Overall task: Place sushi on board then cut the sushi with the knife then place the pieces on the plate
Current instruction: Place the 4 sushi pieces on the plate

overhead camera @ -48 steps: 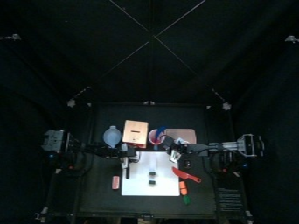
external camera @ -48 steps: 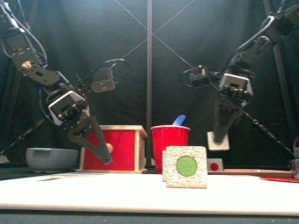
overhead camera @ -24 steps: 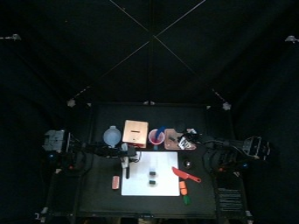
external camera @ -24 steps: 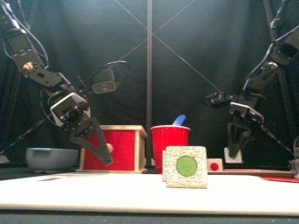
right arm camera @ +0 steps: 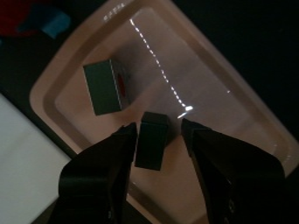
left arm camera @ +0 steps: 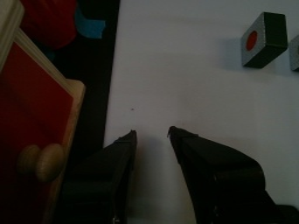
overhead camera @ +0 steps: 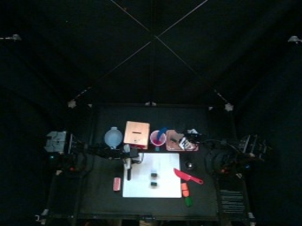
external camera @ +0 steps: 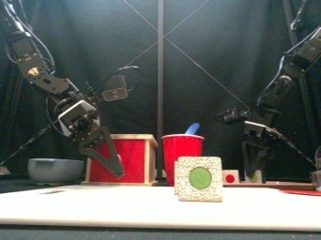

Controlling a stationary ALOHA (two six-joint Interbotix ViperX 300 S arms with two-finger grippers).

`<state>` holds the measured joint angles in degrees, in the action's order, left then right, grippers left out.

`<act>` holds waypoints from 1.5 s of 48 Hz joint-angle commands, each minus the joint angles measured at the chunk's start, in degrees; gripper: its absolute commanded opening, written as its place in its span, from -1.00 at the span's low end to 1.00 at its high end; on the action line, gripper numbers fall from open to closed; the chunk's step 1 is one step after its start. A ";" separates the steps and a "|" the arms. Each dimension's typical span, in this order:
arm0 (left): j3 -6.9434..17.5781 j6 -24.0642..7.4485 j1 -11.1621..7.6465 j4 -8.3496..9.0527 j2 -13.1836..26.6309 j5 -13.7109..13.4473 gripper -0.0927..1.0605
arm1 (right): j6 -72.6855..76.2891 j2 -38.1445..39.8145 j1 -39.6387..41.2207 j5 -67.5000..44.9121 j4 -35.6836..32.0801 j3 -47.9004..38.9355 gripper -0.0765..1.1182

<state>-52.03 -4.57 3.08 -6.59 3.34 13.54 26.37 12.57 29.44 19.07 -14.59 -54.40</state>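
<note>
Sushi piece (right arm camera: 153, 149) sits between my right gripper's open fingers on the pink tray (right arm camera: 233, 96), second piece (right arm camera: 103, 86) just ahead; left gripper (left arm camera: 152, 131) slightly parted, empty.

— The smooth white cutting board (left arm camera: 187, 87) looks matt, and so does the dark green toy sushi block (right arm camera: 155, 140).
— The flat pink plastic tray (right arm camera: 222, 87) at the board's one o'clock is glossy, streaked with reflected light. The pale wooden box (external camera: 135, 159) at eleven has a smooth red drawer front.
</note>
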 commanded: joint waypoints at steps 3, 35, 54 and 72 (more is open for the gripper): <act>1.14 0.09 0.00 0.09 -0.44 0.26 0.48 | 0.00 6.50 -2.99 4.13 -0.18 3.78 0.49; 1.05 -0.18 0.35 0.00 -0.79 0.18 0.48 | 0.35 -0.44 -35.24 -4.13 1.76 14.06 0.48; 1.23 0.09 0.09 0.09 -0.70 0.18 0.48 | 0.44 -11.69 -39.81 -5.27 2.55 20.57 0.48; 1.23 -0.09 0.09 0.09 -0.44 0.18 0.48 | 0.44 -17.31 -40.78 -2.99 2.64 24.08 0.48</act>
<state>-51.94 -4.57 3.16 -6.50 3.34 13.54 26.81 -5.89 -11.51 15.91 -12.04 -31.64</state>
